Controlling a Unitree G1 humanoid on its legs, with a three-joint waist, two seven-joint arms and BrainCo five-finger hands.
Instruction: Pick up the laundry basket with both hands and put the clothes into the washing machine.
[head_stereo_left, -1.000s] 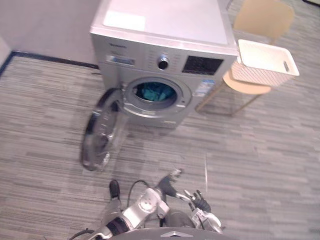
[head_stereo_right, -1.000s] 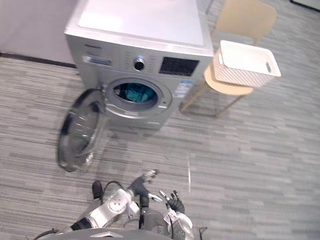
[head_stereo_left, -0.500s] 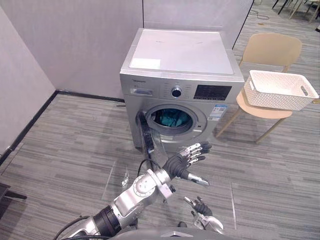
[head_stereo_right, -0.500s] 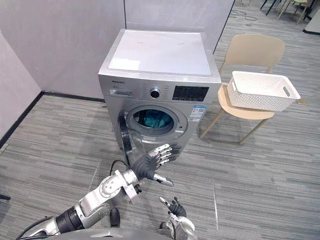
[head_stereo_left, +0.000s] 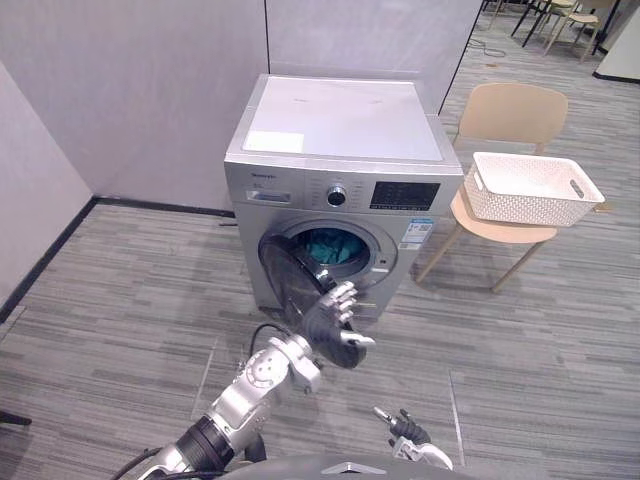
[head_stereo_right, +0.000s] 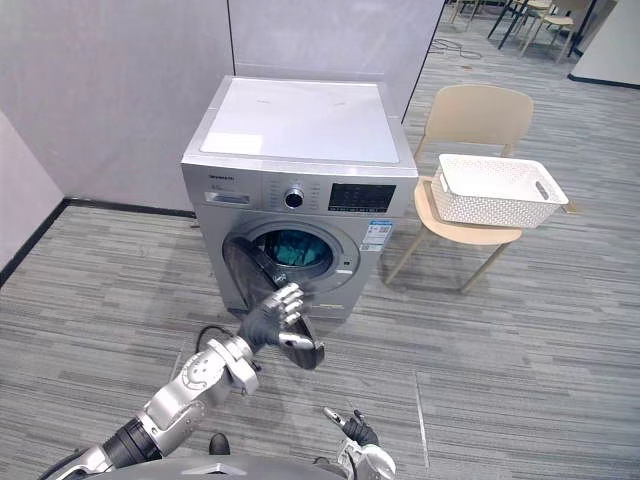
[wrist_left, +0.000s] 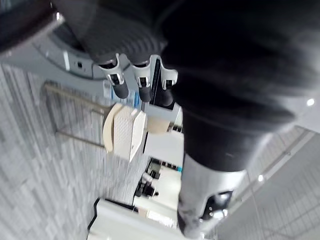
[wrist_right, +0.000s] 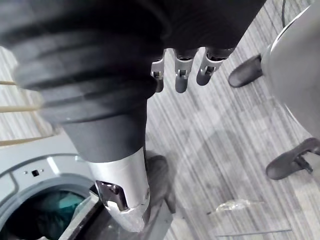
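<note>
The silver washing machine (head_stereo_left: 340, 150) stands against the wall with teal clothes (head_stereo_left: 335, 245) inside its drum. Its round glass door (head_stereo_left: 288, 285) is swung about halfway towards the opening. My left hand (head_stereo_left: 335, 318) is open, its straight fingers (wrist_left: 120, 82) laid flat against the door's outer face. The white laundry basket (head_stereo_left: 530, 188) sits on the seat of a tan chair (head_stereo_left: 510, 115) to the right of the machine, and nothing shows inside it. My right hand (head_stereo_left: 408, 432) hangs low near the floor, fingers (wrist_right: 182, 70) relaxed and holding nothing.
Grey partition walls (head_stereo_left: 150, 90) close off the space behind and to the left of the machine. Striped grey carpet (head_stereo_left: 540, 340) spreads in front and to the right. More chairs (head_stereo_left: 560, 15) stand far back on the right.
The camera has tilted up. My left hand rose from low by the floor to the door. The door went from wide open to about half shut.
</note>
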